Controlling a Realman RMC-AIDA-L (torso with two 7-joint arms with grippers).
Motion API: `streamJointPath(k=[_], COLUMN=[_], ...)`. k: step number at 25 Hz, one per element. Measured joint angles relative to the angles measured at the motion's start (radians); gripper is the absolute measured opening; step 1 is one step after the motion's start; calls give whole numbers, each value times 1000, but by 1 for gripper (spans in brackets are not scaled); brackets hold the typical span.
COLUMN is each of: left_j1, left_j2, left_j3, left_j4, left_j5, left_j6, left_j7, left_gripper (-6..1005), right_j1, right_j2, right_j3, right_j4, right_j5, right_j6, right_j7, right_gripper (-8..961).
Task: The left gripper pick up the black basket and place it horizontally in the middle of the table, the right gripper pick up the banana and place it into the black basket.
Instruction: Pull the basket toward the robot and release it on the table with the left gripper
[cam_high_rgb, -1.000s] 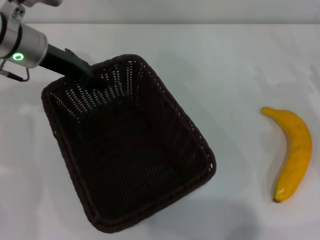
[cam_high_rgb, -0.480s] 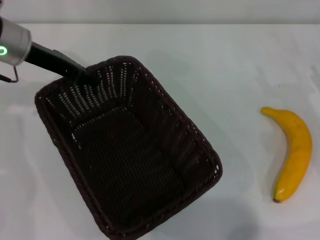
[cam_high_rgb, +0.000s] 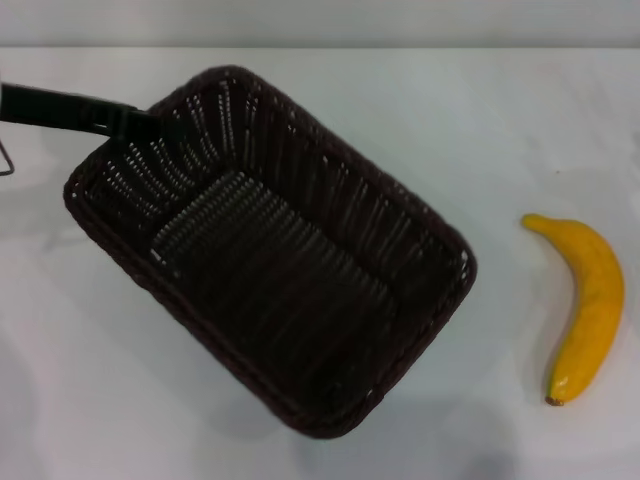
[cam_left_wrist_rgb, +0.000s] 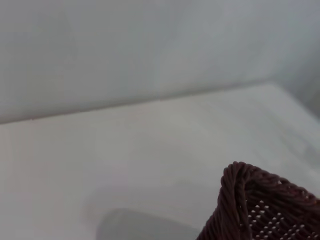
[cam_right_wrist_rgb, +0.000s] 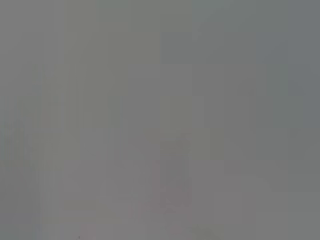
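Dark woven black basket (cam_high_rgb: 270, 250), braided rim, slotted sides.

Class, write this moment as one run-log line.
left gripper: shut on dark woven basket rim, basket lifted, diagonal | yellow curved banana: on white table, untouched | right gripper: unseen

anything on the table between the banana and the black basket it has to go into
Nothing visible: only bare white table lies between the banana and the black basket, which the left tool holds at its far left corner.
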Motion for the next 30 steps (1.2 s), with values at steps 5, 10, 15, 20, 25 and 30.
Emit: streamJointPath(k=[5, 10, 15, 20, 25, 30], left_j1=[95, 177, 237, 272, 285, 277], left_j2=[-6, -34, -59, -62, -67, -95], left_j3=[-6, -76, -165, -180, -182, -179], left_j4=[-5, -12, -37, -99, -177, -227], left_j5=[-162, -251, -318, -384, -454, -496], left_j6=[13, 42, 47, 71, 151, 220], left_j7=[-14, -26, -8, -3, -10, -17], left_gripper=[185, 185, 186, 186, 186, 185], right_j1=[-4, -12, -13, -13, -10, -6], right_j2=[-2, -3, -4, -5, -5, -5], right_j3=[30, 46, 65, 66, 68, 72], right_j4=[-1, -2, -3, -12, -15, -16], right_j5=[0, 0, 0, 0, 0, 0], right_j6=[-2, -4, -5, -6, -17, -32], right_j7=[-5, -5, -7, -8, -8, -9], right_gripper=[822, 822, 822, 822, 822, 822])
